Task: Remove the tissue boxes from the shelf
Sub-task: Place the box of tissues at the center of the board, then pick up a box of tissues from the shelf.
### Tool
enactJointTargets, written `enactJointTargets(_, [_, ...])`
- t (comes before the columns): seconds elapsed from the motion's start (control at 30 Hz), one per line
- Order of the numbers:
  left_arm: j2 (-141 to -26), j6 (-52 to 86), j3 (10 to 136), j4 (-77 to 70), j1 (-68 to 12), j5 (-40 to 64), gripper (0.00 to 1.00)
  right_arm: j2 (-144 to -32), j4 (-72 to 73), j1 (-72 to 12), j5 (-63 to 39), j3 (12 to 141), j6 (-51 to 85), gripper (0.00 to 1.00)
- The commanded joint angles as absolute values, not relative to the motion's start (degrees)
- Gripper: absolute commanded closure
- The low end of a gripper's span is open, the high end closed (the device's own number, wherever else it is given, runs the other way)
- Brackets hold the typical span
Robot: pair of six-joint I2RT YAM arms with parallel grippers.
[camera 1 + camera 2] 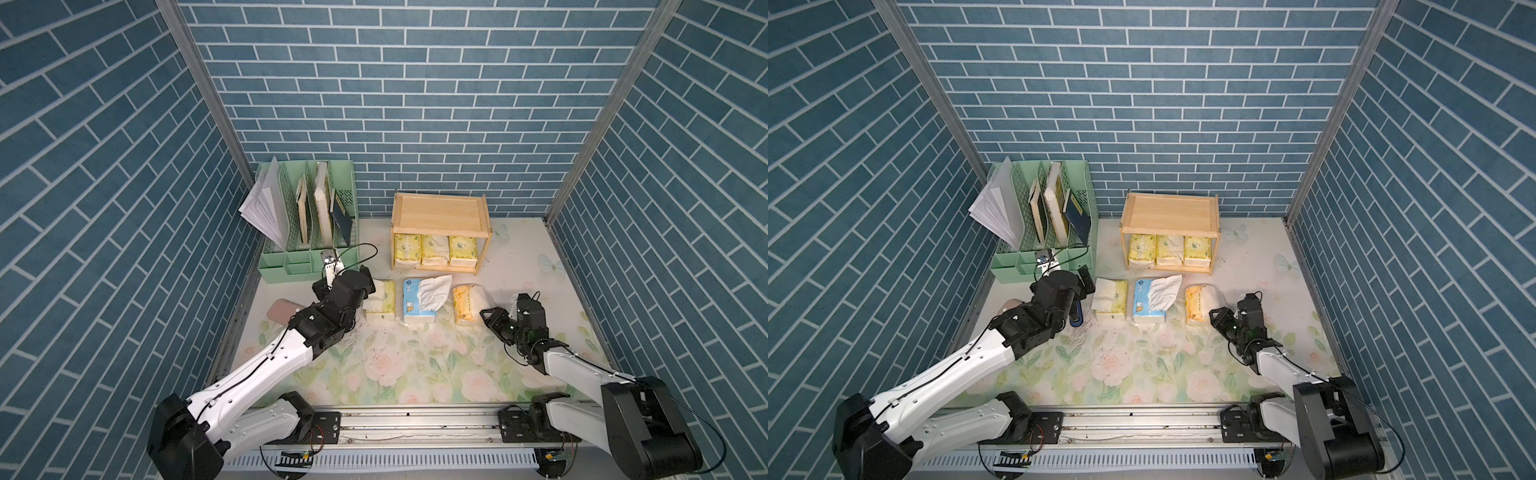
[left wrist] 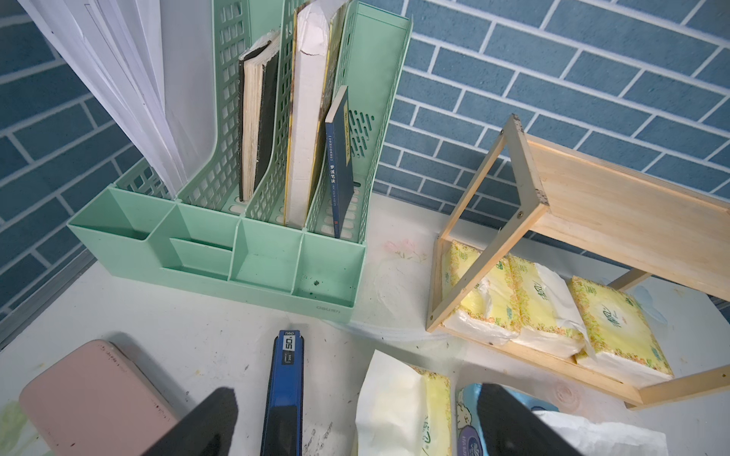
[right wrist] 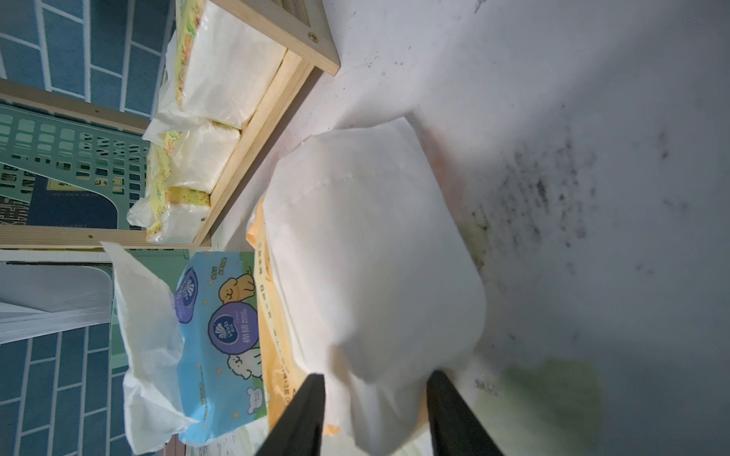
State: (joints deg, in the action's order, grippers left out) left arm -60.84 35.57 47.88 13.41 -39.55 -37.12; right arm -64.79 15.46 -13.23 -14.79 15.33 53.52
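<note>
Right hand [image 3: 377,410]: fingers apart, either side of white sheet [image 3: 371,256] of orange tissue box [image 1: 467,305]. Left hand [image 2: 357,395]: fingers wide apart above yellow-green tissue box [image 1: 382,301]. These, plus blue-and-white tissue box [image 1: 415,307], on counter [image 1: 519,257] before shelf [image 1: 440,212]. Three yellow-green tissue boxes [image 1: 435,249] on shelf's lower tier.

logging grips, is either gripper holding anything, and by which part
Nothing held: left gripper open; right gripper jaws apart astride white tissue of orange pack.
</note>
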Motion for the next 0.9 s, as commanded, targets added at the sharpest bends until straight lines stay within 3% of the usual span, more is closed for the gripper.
enactJointTargets(0.0, [-62.2,35.19,49.05,12.79,-38.63,-34.69,0.0,-61.91,10.02,-13.59,-12.04,16.86,49.07,0.47])
enactJointTargets(0.2, [-66.2,33.44,51.63,11.41,-36.36,-30.8,0.0,-56.95,2.96,-13.46,-7.67,19.46,43.35,0.34])
enactJointTargets(0.47, [-72.53,35.6,53.35,7.45,-33.2,-15.85,0.0,-50.66,-6.13,-12.32,-1.63,26.27,35.08,0.28])
enactJointTargets(0.87, [-80.69,60.65,52.46,-2.96,-30.26,-2.54,0.08,-42.74,-4.63,-12.15,-1.25,30.04,36.08,0.26])
